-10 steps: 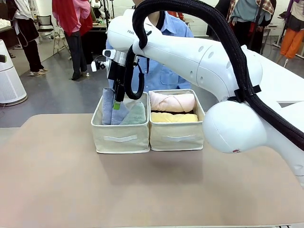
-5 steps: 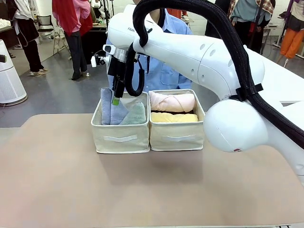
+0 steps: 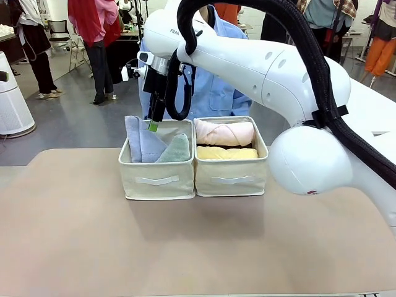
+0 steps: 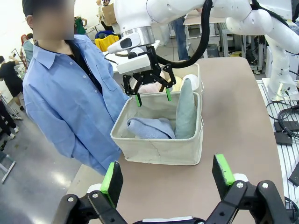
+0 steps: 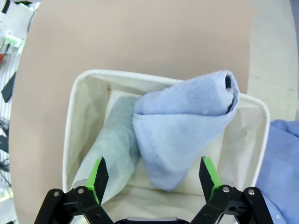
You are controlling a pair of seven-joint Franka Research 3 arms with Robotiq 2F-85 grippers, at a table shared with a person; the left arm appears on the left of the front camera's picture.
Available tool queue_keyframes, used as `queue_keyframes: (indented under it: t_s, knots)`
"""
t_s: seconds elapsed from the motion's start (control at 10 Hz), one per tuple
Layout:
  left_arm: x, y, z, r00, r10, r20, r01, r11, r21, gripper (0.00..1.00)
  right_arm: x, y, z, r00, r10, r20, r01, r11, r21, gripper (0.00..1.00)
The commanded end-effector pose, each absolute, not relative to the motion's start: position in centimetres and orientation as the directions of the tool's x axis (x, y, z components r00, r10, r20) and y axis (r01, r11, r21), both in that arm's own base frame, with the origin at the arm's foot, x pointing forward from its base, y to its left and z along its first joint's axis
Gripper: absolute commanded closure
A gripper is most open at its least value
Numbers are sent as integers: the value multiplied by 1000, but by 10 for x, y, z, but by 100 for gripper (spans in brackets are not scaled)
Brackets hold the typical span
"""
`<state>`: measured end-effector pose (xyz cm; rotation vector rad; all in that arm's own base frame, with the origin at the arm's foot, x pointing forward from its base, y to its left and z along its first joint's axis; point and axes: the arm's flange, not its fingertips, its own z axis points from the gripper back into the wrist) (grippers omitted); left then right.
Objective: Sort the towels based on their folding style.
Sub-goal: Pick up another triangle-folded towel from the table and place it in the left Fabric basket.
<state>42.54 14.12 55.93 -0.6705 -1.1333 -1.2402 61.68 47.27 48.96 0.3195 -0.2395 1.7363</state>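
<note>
The right claw (image 3: 152, 124) hangs just above the left box (image 3: 158, 177), fingers spread wide and nothing pinched between them. Right below it the blue towel (image 5: 187, 126) sits in that box, leaning against the pale green towel (image 5: 112, 144), both folded as triangles. From the front the blue one (image 3: 141, 141) is at the box's left, the green one (image 3: 175, 150) next to it. The right box (image 3: 231, 177) touches the left one and holds the rolls: pink towel (image 3: 224, 132) at the back, yellow towel (image 3: 226, 153) in front. The left claw (image 4: 168, 179) is also spread wide and empty, hovering over the surface (image 3: 185, 241) well away from the boxes. A person (image 4: 70, 98) in a blue shirt stands just behind them.
</note>
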Motion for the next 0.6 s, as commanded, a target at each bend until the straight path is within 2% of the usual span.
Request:
queue_keyframes:
  t_s: [0.0,0.3,0.5]
  knots:
    - [424,142,560,-81,-366,927,951,250,182,0,617,472,500,-164,937,307,-985,-174,6,0]
    - [424,142,560,-81,-366,927,951,250,182,0,606,463,508,-154,944,292,-986,-168,22,0]
    - [424,142,560,-81,-366,927,951,250,182,0,584,435,525,-102,971,218,-990,-120,70,0]
